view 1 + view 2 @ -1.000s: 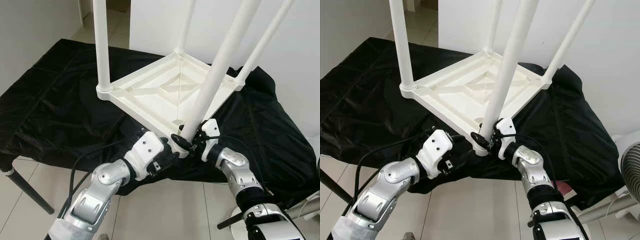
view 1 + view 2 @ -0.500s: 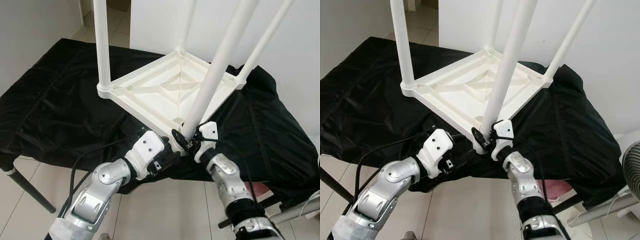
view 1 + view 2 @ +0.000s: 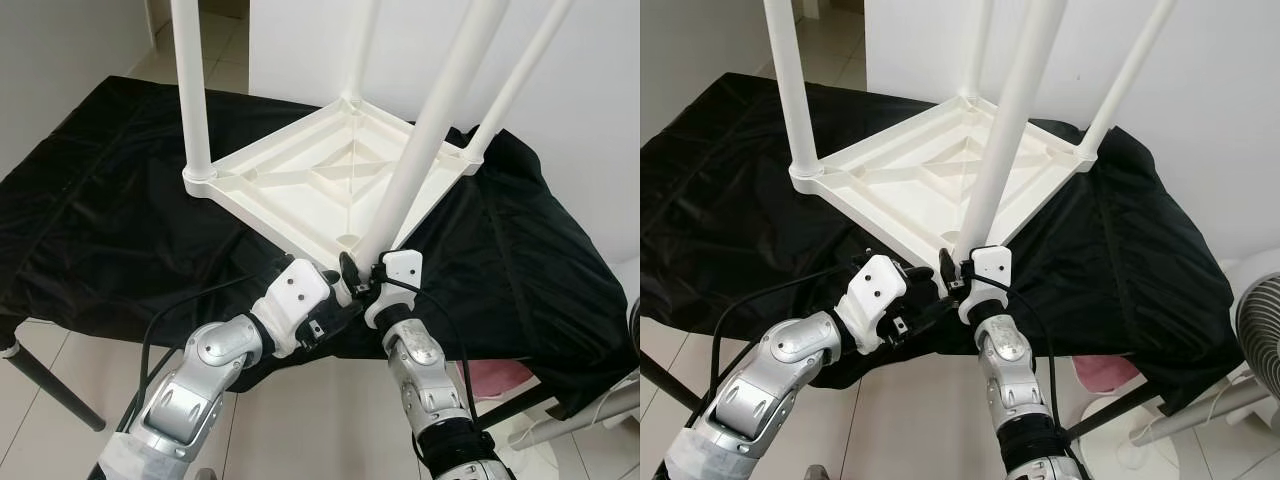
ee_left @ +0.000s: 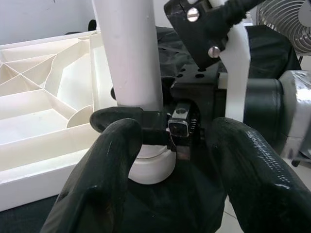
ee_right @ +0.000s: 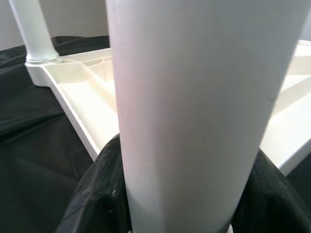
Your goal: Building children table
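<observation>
In the left eye view, a white children's table (image 3: 330,185) lay upside down on a black cloth (image 3: 100,220), its ribbed underside up and four white legs rising from its corners. The near leg (image 3: 425,130) stood at the table's nearest corner, leaning away to the right. The right gripper (image 3: 358,275) clasped the base of that leg, just above the corner socket. The left gripper (image 3: 335,300) sat just beside the same corner, low against the table's edge; whether its fingers were spread could not be told here.

The right eye view showed the same scene, with a fan (image 3: 1258,320) on the floor well apart from the table, past the cloth's right edge.

In the left wrist view, the left gripper's two black fingers (image 4: 104,179) were spread apart, gripping nothing, with the near leg's base between and beyond them.

In the right wrist view, the right gripper's fingers (image 5: 99,194) pinched the near leg from both sides
</observation>
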